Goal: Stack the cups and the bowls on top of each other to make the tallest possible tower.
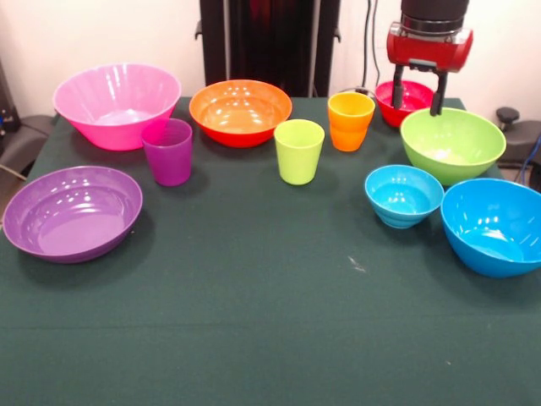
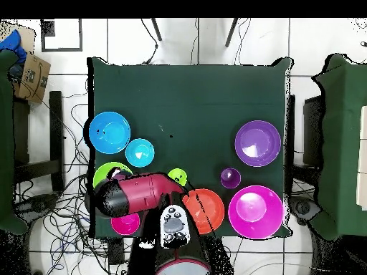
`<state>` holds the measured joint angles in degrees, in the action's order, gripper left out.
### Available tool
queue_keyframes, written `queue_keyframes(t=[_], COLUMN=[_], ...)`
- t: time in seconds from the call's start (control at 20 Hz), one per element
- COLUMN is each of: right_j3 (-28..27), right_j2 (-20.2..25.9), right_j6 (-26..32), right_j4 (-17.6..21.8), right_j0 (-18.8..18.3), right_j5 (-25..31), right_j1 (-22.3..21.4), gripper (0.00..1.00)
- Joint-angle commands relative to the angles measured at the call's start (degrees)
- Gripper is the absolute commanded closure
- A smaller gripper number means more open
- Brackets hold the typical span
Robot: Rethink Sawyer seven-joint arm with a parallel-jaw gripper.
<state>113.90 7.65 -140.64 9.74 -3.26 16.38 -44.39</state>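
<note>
At my remote station, the pincer (image 1: pixel 418 95) hangs over the far right corner of the desk (image 1: pixel 254 296), its two fingers spread and holding nothing — one finger down in front of the small red bowl (image 1: pixel 406 100), the other at the back rim of the lime green bowl (image 1: pixel 452 144).

No tower exists yet, by my reading. Every piece sits alone on the green cloth: the big pink bowl (image 1: pixel 117 103) and the orange bowl (image 1: pixel 240 110) along the back, the shallow purple bowl (image 1: pixel 72 211) at the left, the big blue bowl (image 1: pixel 494 224) and the small light blue bowl (image 1: pixel 403 194) at the right. The three cups stand upright in a loose row between them — purple cup (image 1: pixel 167 150), green cup (image 1: pixel 298 150), orange cup (image 1: pixel 350 120) — none touching another.

All of the stacking is left to do; I judge the red bowl or the green one the likeliest first pick.
</note>
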Motion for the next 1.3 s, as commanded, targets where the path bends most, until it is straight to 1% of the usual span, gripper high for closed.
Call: queue_keyframes(t=[0.05,0.45,0.9,1.3], right_j3=[-2.1,-2.0,-2.2,-1.8], right_j2=[4.2,4.0,3.2,2.5], right_j6=[2.2,2.7,2.4,1.1], right_j4=[3.7,4.6,4.8,5.8], right_j0=[0.8,0.6,1.4,2.4], right_j5=[0.3,-0.4,-0.1,-1.7], right_j1=[3.3,3.8,3.6,4.3], gripper=[0.00,0.00,0.00,0.00])
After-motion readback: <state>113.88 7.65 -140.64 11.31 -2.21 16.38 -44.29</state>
